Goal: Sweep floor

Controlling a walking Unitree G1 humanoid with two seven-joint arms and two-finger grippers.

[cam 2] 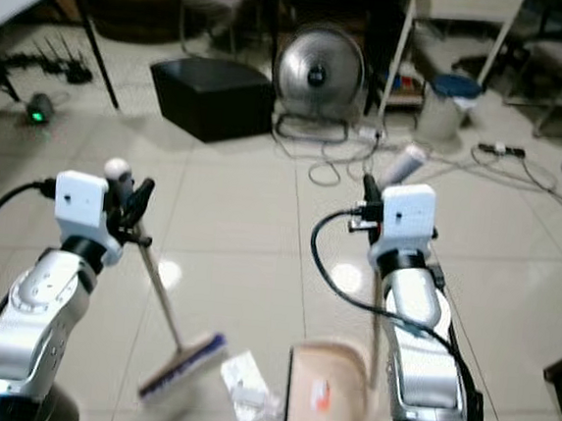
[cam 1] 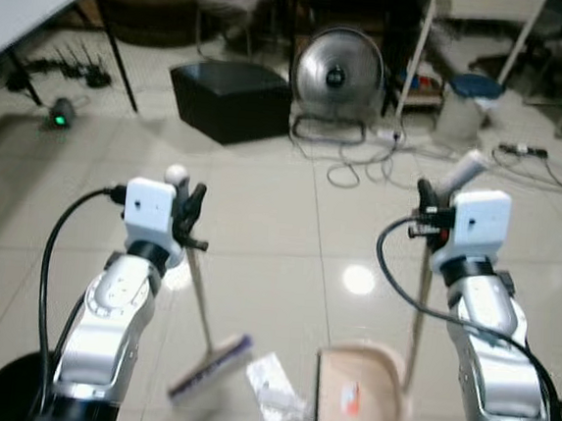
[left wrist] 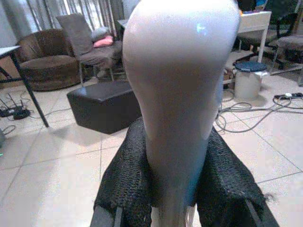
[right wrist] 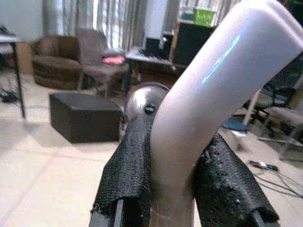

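Glossy pale tile floor (cam 1: pixel 288 241), cables strewn by a round fan (cam 1: pixel 338 75), black ottoman (cam 1: pixel 230 98) beside it, worktop (cam 1: pixel 28 1) at far left. Left hand (cam 1: pixel 188 214) clenched on broom (cam 1: pixel 210 367) handle, bristles down by crumpled white trash (cam 1: pixel 273 387). Right hand (cam 1: pixel 426 211) grasping dustpan (cam 1: pixel 361 400) handle, pan resting on floor just beside trash.

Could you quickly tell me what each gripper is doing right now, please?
Left gripper: shut on the broom handle.
Right gripper: shut on the dustpan handle.
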